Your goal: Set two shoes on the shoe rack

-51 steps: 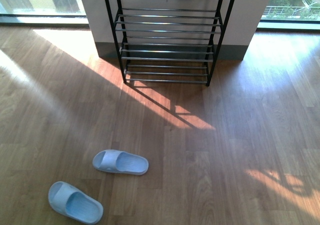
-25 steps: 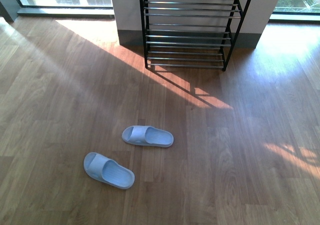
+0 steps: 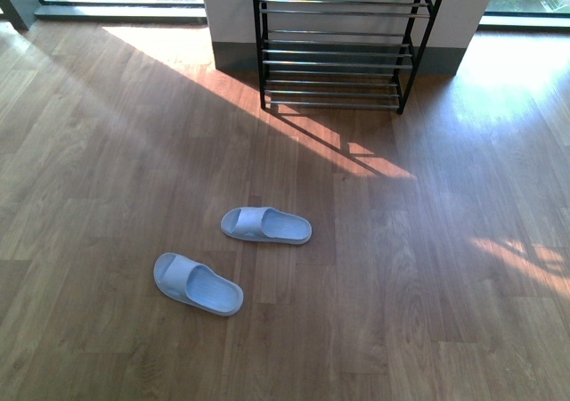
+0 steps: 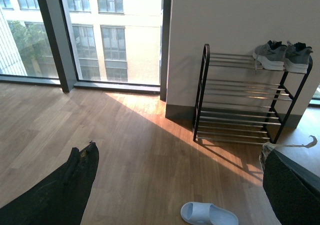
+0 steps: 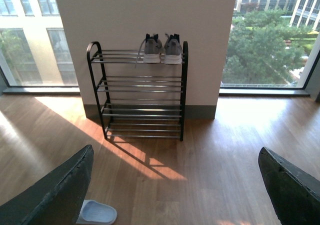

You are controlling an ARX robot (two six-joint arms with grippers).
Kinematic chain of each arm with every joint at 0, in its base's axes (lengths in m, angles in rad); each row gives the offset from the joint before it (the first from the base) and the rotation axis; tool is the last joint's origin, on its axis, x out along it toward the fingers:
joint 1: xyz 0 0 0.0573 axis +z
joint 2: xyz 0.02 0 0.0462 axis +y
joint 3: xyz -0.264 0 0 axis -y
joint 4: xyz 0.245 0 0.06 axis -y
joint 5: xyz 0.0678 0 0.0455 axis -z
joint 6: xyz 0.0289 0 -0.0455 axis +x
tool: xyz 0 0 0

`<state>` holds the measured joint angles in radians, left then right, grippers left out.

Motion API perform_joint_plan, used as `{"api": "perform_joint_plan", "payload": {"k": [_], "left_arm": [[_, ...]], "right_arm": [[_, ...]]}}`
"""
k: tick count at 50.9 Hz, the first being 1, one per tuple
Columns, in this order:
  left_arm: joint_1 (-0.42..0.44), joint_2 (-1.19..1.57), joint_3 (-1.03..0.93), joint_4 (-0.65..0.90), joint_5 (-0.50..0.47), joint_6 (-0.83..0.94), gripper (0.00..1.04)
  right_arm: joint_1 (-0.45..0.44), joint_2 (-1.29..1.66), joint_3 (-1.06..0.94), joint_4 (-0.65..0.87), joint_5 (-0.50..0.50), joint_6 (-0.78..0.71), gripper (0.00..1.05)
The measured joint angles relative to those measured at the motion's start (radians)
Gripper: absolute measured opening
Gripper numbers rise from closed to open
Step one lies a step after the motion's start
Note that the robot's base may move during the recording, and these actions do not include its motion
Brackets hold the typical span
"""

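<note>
The shoe rack (image 3: pixel 337 49) stands against the wall at the far side of the wooden floor; the front view cuts off its top. It also shows in the left wrist view (image 4: pixel 245 101) and the right wrist view (image 5: pixel 142 92). The two grey sneakers (image 5: pixel 162 49) sit side by side on the rack's top shelf, toward one end; they also show in the left wrist view (image 4: pixel 282 55). My left gripper (image 4: pixel 180 185) is open and empty, well away from the rack. My right gripper (image 5: pixel 175 185) is open and empty too. Neither gripper shows in the front view.
Two light blue slides lie on the floor in front of me, one nearer (image 3: pixel 197 283) and one farther (image 3: pixel 266 225). One slide shows in the left wrist view (image 4: pixel 209 215) and the right wrist view (image 5: pixel 96 212). Floor-to-ceiling windows (image 4: pixel 100 30) flank the wall behind the rack.
The front view has drawn back and tilted down from the rack: the rack's top shelf with the sneakers has left the picture, and the two slides sit farther up in view.
</note>
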<state>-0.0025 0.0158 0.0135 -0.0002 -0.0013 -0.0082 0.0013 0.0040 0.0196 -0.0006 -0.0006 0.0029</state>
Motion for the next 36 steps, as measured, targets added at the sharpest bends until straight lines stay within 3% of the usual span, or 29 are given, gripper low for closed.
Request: {"api": "perform_joint_plan", "payload": {"k": [36], "left_arm": [[0.000,0.000,0.000,0.000,0.001,0.001,0.95]], "right_arm": [[0.000,0.000,0.000,0.000,0.001,0.000,0.96]]}}
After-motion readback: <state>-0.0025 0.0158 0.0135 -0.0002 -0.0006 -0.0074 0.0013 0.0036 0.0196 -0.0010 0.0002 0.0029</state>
